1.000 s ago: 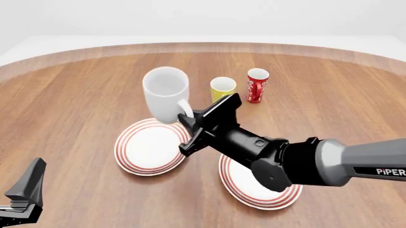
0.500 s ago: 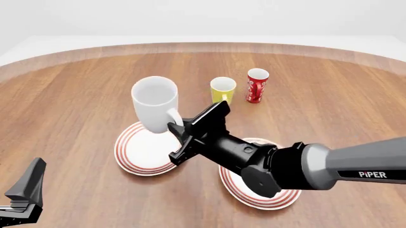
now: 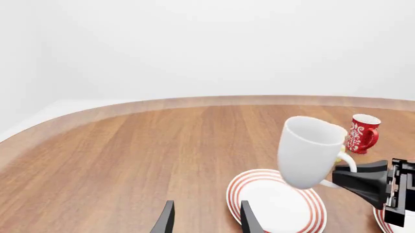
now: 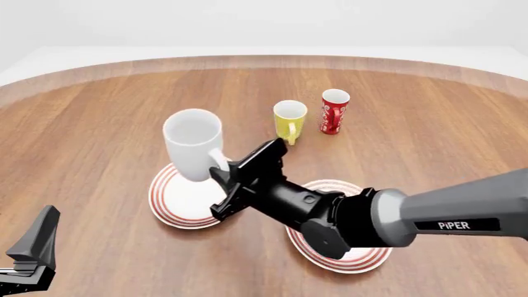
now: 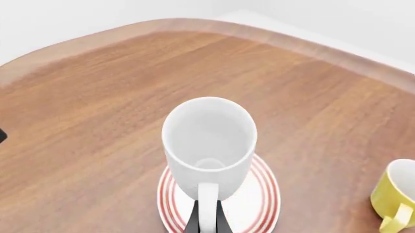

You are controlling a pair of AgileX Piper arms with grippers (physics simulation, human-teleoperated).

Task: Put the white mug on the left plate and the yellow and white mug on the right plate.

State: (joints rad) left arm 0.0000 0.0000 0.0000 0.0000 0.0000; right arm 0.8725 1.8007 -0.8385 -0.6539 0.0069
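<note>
My right gripper [image 4: 222,173] is shut on the loop handle of the large white mug [image 4: 192,145] and holds it, slightly tilted, just above the left plate [image 4: 175,204]. The right wrist view looks down into the mug [image 5: 209,141] over that plate [image 5: 259,201], with my right gripper [image 5: 207,224] pinching the handle. The yellow and white mug [image 4: 290,119] stands on the table behind the plates. The right plate [image 4: 367,257] lies partly hidden under my right arm. My left gripper [image 3: 206,223] is open and empty, low at the near left [image 4: 33,247].
A tall red patterned cup [image 4: 333,111] stands right of the yellow mug and also shows in the left wrist view [image 3: 362,133]. The round wooden table's curved far edge [image 4: 264,60] runs behind everything.
My right gripper has carried the white mug to the left and toward me, lowering it over the left plate. The left arm has not moved.
</note>
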